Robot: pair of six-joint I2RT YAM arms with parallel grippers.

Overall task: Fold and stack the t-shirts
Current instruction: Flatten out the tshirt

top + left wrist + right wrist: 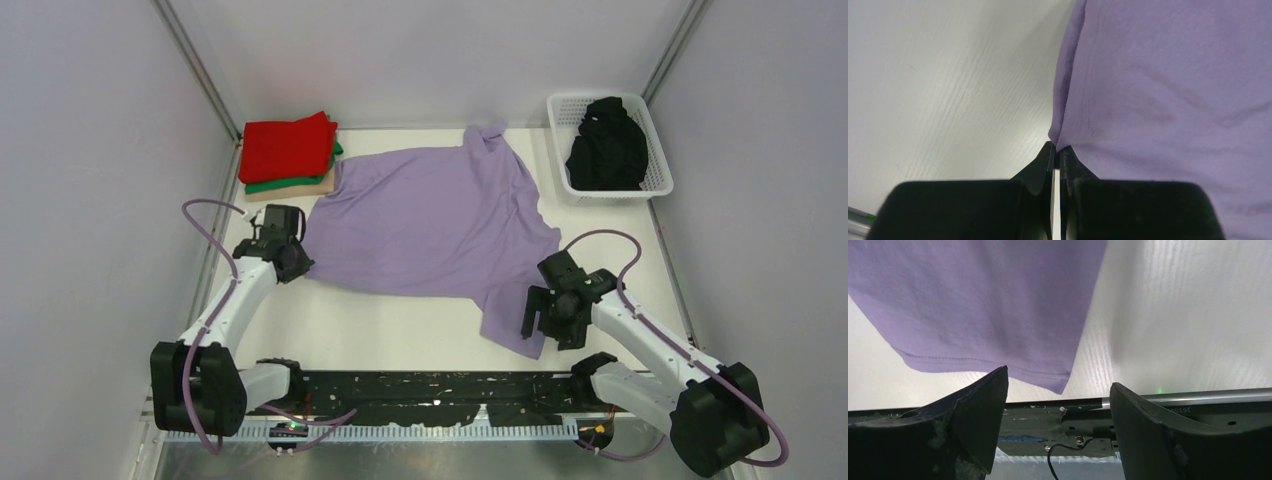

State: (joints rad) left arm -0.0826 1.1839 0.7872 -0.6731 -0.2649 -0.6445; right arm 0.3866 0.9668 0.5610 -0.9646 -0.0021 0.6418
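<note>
A large lavender t-shirt lies spread on the white table, one sleeve pointing to the back and a corner hanging toward the near edge. My left gripper is shut on the shirt's left hem corner; in the left wrist view the cloth is pinched between the closed tips. My right gripper is open and empty, just above the shirt's near right corner, with the fingers wide apart. Folded red, green and beige shirts are stacked at the back left. A black shirt lies in the basket.
The white lattice basket stands at the back right. A black metal rail runs along the near table edge between the arm bases. Grey walls enclose the table on three sides.
</note>
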